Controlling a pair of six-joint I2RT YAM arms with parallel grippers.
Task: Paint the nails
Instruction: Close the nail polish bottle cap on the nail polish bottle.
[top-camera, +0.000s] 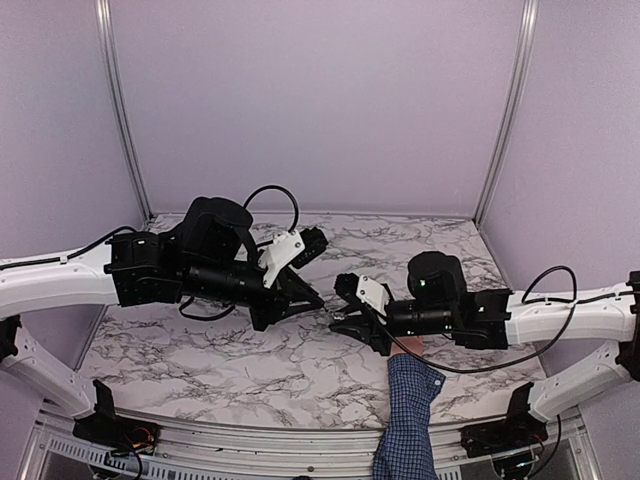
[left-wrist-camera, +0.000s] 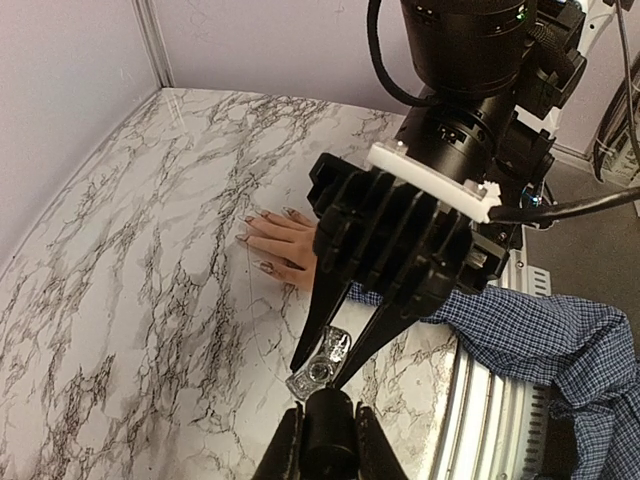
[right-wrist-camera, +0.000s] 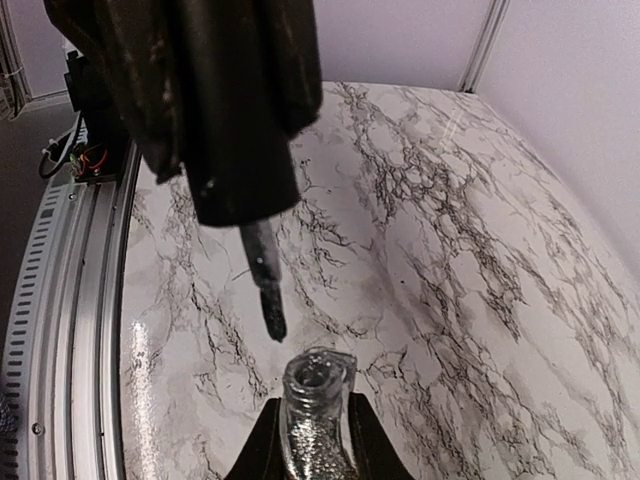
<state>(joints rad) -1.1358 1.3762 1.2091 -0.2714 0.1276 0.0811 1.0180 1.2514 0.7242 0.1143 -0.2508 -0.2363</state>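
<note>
nails (left-wrist-camera: 268, 214), left end effector (left-wrist-camera: 328, 435) pinching brush (right-wrist-camera: 268, 290), right (right-wrist-camera: 312, 445) pinching bottle (right-wrist-camera: 316, 395)

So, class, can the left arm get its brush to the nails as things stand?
Probably not directly: the right gripper, shut on the bottle, and its arm sit between the brush in the left gripper and the nails.

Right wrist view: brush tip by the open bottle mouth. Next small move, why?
Probably have the left gripper nudge the brush over the neck and lower it into the bottle to load polish. The tip hangs just above and beside the open mouth, not in it, and the right gripper is shut on the bottle.
</note>
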